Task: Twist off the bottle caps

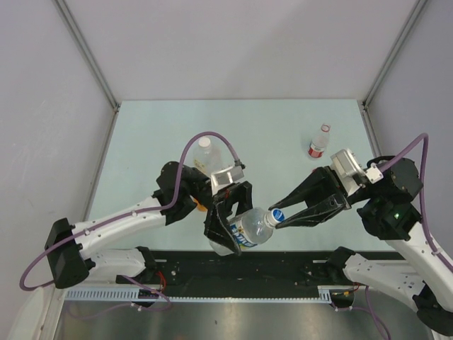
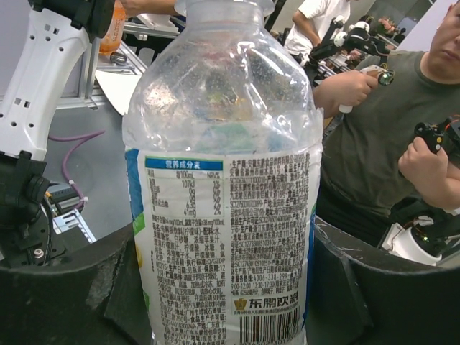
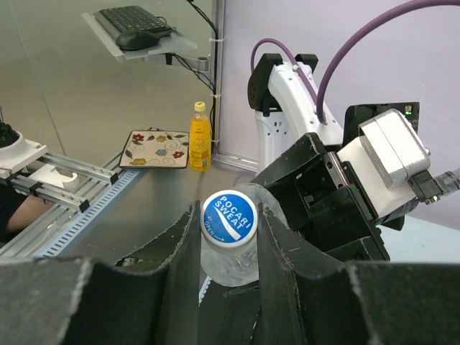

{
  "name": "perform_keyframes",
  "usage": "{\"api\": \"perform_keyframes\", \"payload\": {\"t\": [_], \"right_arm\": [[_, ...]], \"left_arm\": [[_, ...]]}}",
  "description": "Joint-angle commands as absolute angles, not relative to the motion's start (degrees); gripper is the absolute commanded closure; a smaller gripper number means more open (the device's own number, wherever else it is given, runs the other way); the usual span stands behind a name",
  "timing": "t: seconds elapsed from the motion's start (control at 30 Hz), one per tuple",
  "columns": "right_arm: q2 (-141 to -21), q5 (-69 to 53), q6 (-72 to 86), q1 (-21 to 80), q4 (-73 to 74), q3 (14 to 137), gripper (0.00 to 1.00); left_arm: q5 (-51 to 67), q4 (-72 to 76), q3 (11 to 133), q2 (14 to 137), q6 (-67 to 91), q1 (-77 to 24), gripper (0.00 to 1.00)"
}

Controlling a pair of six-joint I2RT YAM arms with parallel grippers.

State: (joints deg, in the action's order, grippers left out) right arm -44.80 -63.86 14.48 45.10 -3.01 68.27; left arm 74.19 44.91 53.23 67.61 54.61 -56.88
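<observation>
- Big bottle (image 1: 204, 151): clear with a white cap (image 1: 204, 142), standing on the table (image 1: 156, 127) just behind the left arm. The arm hides its lower part.
- Left gripper (image 1: 228, 224): its jaws are clamped on the body of the blue-label bottle, one finger on each side. In the left wrist view the label's printed panel fills the space between the two black fingers.
- Blue-label bottle (image 1: 251, 228): held off the table over the near edge, between the two arms. It is tilted, with its neck pointing right toward the other gripper.
- Blue cap (image 3: 228, 217): sits on the neck of that bottle, with white lettering on top, facing the right wrist camera.
- Right gripper (image 1: 282, 211): its fingers are pressed in on the blue cap from both sides, pinching it.
- Red-label bottle (image 1: 320, 142): small and upright on the table with its cap on. It stands well apart from both grippers, toward the far right.
</observation>
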Motion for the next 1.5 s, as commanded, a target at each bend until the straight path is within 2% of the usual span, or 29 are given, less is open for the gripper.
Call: {"api": "perform_keyframes", "payload": {"t": [0.0, 0.13, 0.3, 0.47, 0.57, 0.7, 0.73, 0.77, 0.8, 0.9, 1.0, 1.17, 1.47], "right_arm": [[-42.81, -74.97, 18.45, 43.86, -2.11, 68.12, 1.00], [-41.40, -76.28, 22.23, 39.82, -5.44, 68.12, 1.00], [-40.60, -77.34, 28.20, 37.18, -11.60, 68.12, 1.00], [-40.17, -74.19, 27.61, 35.16, -9.69, 68.64, 1.00], [-39.38, -61.93, 19.28, 32.96, 2.94, 70.92, 1.00], [-40.25, -28.49, 10.39, 32.78, 16.24, 71.89, 1.00], [-40.95, -23.87, 8.89, 32.96, 20.35, 71.81, 1.00], [-42.87, -18.95, 8.18, 33.31, 21.61, 71.46, 1.00], [-43.67, -7.06, 8.70, 33.66, 22.40, 70.85, 1.00], [-45.26, 11.43, 12.47, 34.19, 22.42, 66.46, 1.00], [-45.17, 22.45, 16.24, 34.36, 19.69, 60.85, 1.00], [-47.72, 33.73, 22.05, 34.80, 16.70, 53.27, 1.00], [-65.02, 33.05, 30.93, 33.05, 9.33, 44.65, 1.00]], "left_arm": [[71.72, 48.71, 55.46, 64.25, 48.44, -54.23, 1.00], [71.19, 36.51, 55.46, 62.50, 40.88, -52.74, 1.00], [71.10, 31.82, 54.93, 61.52, 36.39, -51.42, 1.00], [70.05, 27.35, 54.49, 61.17, 32.97, -50.19, 1.00], [67.42, 19.89, 55.36, 60.04, 27.79, -49.66, 1.00], [59.26, 6.72, 56.69, 57.05, 20.23, -49.57, 1.00], [55.15, 5.20, 56.69, 56.34, 18.30, -49.57, 1.00], [52.93, 4.05, 56.69, 55.64, 17.50, -49.48, 1.00], [50.74, 1.95, 56.52, 54.33, 16.71, -49.57, 1.00], [42.30, -1.30, 55.81, 51.52, 14.95, -49.57, 0.99], [36.14, -4.20, 55.28, 48.88, 12.84, -49.57, 0.98], [29.01, -8.52, 54.67, 45.79, 9.67, -49.66, 0.99], [20.04, -10.98, 52.65, 43.95, 8.35, -49.75, 1.00]]}}
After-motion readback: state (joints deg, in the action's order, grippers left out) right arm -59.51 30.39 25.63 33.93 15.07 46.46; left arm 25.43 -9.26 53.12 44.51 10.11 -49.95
